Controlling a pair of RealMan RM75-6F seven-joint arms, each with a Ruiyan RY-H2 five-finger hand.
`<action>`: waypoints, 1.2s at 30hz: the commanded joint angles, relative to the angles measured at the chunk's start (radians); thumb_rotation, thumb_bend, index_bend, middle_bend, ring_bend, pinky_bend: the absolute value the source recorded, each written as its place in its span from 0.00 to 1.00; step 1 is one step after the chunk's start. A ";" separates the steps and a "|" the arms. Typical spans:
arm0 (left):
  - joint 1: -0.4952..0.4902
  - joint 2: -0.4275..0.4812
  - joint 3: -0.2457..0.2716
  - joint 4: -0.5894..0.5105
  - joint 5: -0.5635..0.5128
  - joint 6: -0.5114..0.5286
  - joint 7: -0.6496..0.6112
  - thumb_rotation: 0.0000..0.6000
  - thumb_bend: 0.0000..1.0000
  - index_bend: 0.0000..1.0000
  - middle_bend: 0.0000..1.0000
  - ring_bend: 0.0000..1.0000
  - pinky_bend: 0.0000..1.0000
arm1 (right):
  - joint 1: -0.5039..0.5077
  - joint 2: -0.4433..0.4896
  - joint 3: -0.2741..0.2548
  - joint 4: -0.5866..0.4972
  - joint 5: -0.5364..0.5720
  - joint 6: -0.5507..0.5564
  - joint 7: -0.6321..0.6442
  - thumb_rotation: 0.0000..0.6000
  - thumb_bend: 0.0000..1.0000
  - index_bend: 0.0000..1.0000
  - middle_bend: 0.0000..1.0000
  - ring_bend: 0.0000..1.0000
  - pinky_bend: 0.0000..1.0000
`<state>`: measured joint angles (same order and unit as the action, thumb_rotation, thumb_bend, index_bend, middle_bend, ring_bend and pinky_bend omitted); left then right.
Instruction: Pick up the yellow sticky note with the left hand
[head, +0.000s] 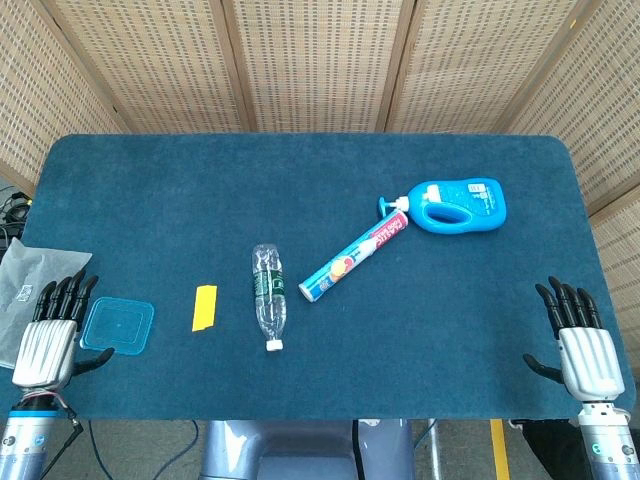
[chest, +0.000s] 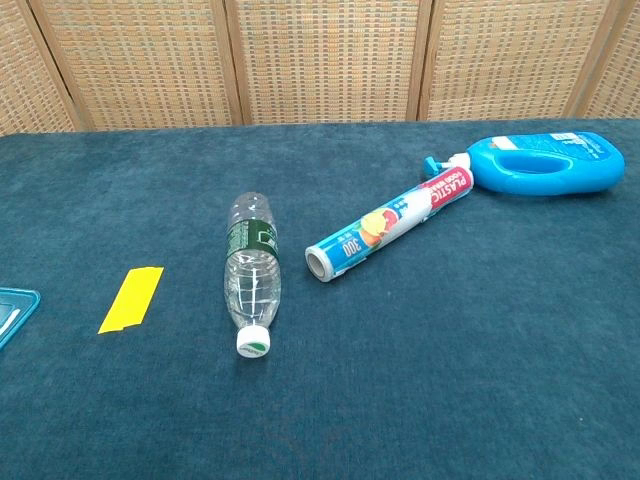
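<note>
**Inspector A:** Where did the yellow sticky note (head: 204, 307) lie?

**Inspector B:** Flat on the blue table (head: 300, 180), left of centre. It sat between a blue square lid (head: 117, 325) on its left and a clear plastic bottle (head: 268, 296) on its right, touching neither. The chest view confirmed the note (chest: 131, 298) lay free of the bottle (chest: 252, 272).

**Inspector A:** And the left hand (head: 52, 335)?

**Inspector B:** At the table's left edge, near corner, just beside the lid. Fingers extended and slightly apart, holding nothing. It was apart from the note, with the lid between them.

**Inspector A:** The right hand (head: 583, 342)?

**Inspector B:** At the right edge, near corner. Fingers likewise spread and empty, thumb out to the side. Neither hand appeared in the chest view.

**Inspector A:** Other items?

**Inspector B:** The bottle lay on its side, white cap toward the robot. A roll of plastic wrap (head: 354, 258) lay diagonally right of centre, its far end touching the nozzle of a blue detergent bottle (head: 459, 206) lying on its side. A grey bag (head: 22, 285) sat at the left, on the table edge.
</note>
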<state>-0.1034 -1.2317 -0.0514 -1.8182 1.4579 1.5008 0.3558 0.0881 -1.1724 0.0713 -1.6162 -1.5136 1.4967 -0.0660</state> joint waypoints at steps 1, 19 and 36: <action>0.000 0.000 0.000 0.000 -0.001 0.000 -0.001 1.00 0.11 0.00 0.00 0.00 0.00 | 0.002 0.000 -0.002 0.000 0.001 -0.006 -0.001 1.00 0.00 0.00 0.00 0.00 0.00; -0.005 -0.008 -0.003 0.008 -0.010 -0.010 -0.006 1.00 0.11 0.00 0.00 0.00 0.00 | 0.003 -0.003 -0.001 -0.003 0.003 -0.009 -0.004 1.00 0.00 0.00 0.00 0.00 0.00; -0.011 -0.031 -0.006 0.019 -0.023 -0.019 0.006 1.00 0.12 0.00 0.00 0.00 0.00 | 0.000 0.005 -0.005 -0.007 -0.004 -0.005 0.013 1.00 0.00 0.00 0.00 0.00 0.00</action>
<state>-0.1118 -1.2584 -0.0554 -1.8018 1.4393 1.4858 0.3600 0.0884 -1.1682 0.0666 -1.6236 -1.5175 1.4916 -0.0545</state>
